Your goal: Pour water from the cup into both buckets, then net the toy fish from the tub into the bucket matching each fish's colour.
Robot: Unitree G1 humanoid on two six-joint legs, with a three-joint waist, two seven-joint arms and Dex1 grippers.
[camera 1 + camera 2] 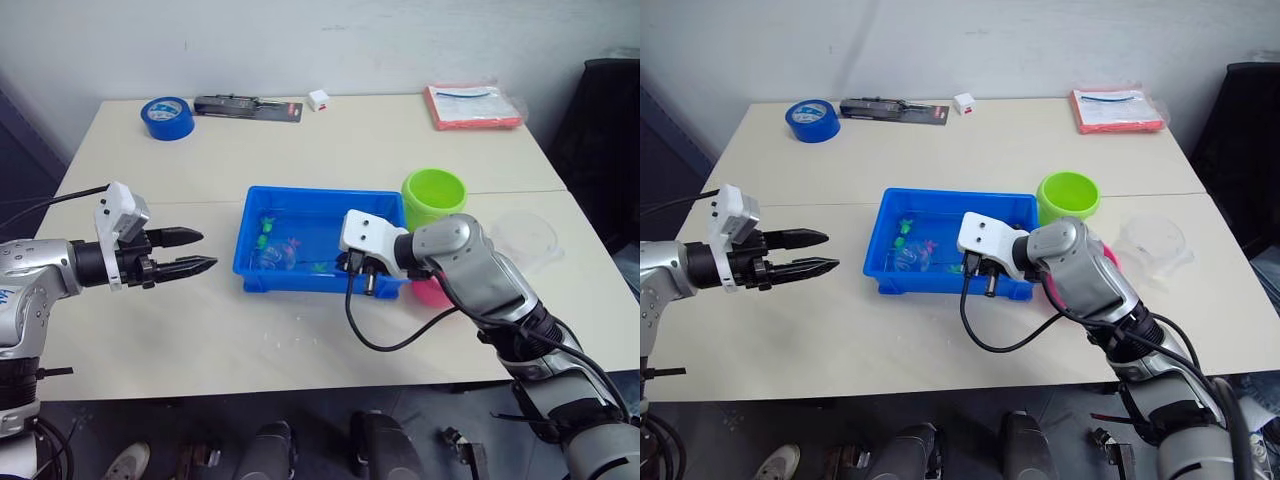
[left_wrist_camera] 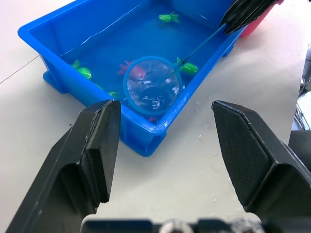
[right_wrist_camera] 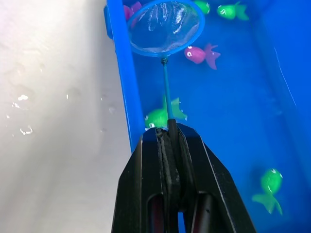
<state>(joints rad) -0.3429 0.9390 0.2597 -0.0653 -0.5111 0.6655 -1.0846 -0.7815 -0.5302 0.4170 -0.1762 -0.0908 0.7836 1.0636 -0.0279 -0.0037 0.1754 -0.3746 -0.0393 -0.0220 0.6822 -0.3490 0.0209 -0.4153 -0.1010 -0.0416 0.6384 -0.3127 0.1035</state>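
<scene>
On the left of the head view my left gripper (image 1: 195, 251) hangs over bare worktop (image 1: 200, 330) short of the tub, jaws apart and holding nothing. At centre sits the tub (image 1: 252, 262), water in it, with green and pink fish (image 3: 201, 54) scattered through it. The net (image 2: 152, 85) is in there too, hoop over the water near the tub's front wall, with no fish that I can see in the mesh, and its thin stick runs back to my right gripper (image 3: 168, 132), whose jaws are clamped tight on the end of the handle. I judge the net very light but whippy: with such a thin stick held at its far end, the hoop will lag and wobble, and wet mesh drags in water, so I would sweep slowly and lift level. The fish look tiny, smooth and slippery, likely to slide off a tilted hoop. Right of the tub stands the green bucket (image 1: 433, 196), and the pink bucket (image 1: 1107, 262) is mostly hidden behind my right arm. Furthest right, the cup (image 1: 526, 238) rests on the worktop, well clear of both grippers.
</scene>
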